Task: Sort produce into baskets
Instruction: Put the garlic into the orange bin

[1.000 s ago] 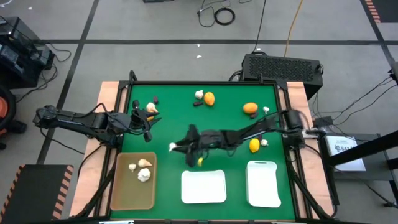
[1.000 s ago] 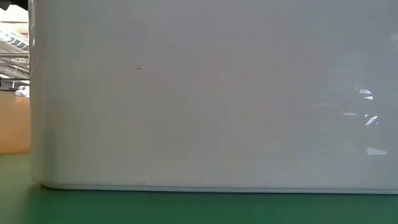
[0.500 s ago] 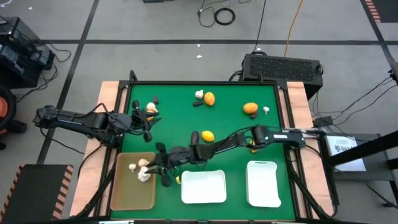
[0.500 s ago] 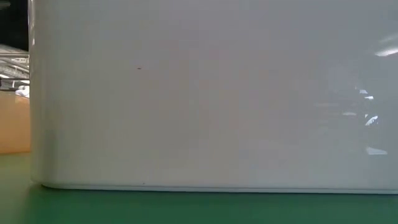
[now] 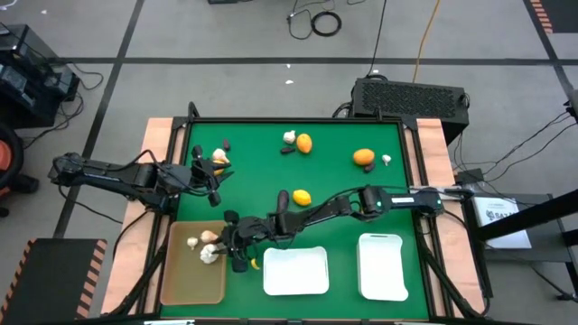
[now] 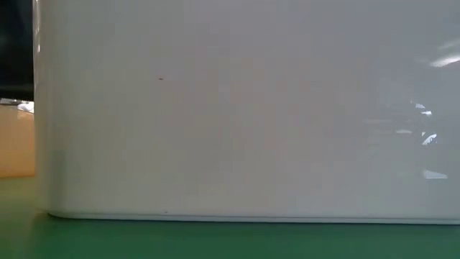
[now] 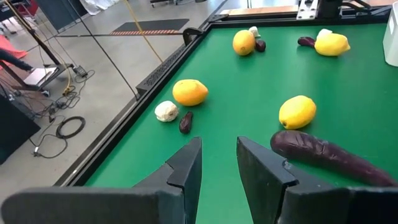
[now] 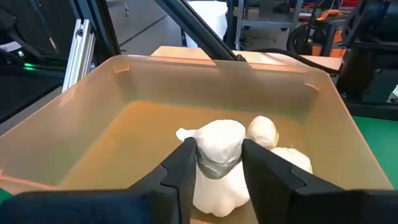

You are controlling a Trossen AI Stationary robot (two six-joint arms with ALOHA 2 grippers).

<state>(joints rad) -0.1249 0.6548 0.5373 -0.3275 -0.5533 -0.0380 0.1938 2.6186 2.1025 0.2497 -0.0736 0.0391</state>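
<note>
We see the right hand [image 8: 214, 163] grasping a whitish bulb [image 8: 219, 149] above the tan basket [image 5: 185, 287] for sorting, near bulbs inside; left hand [image 7: 217, 163] released, idle.

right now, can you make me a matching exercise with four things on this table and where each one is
Things:
1. tan-brown rectangular tray
2. whitish knobbly bulb between the right gripper's jaws
3. long dark purple piece
4. left gripper

Places:
A. over the tan tray
B. table's front left corner
C. over the mat, left side
D. lying on the green mat

Pairs: 1-B, 2-A, 3-D, 4-C
</note>
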